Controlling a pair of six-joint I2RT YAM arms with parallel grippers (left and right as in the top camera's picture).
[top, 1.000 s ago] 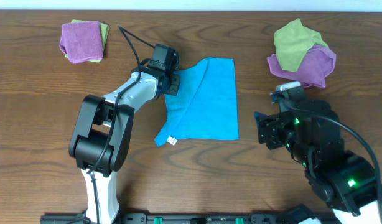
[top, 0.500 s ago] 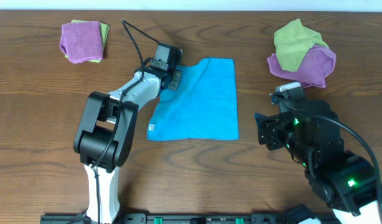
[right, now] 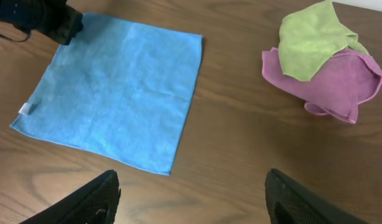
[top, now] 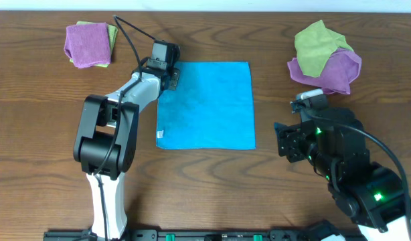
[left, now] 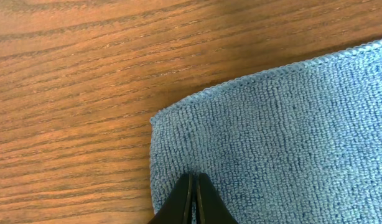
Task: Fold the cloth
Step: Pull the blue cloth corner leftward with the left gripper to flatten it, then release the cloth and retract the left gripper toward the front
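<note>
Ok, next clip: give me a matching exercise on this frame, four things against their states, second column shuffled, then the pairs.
Things:
1. blue cloth
2. left hand
3. right hand
4. yellow-green cloth on the right

States:
A. open, holding nothing
B. lying on a crumpled purple cloth
C. spread flat on the table
D. shut on the blue cloth near a corner

Pairs: 1-C, 2-D, 3-A, 4-B.
</note>
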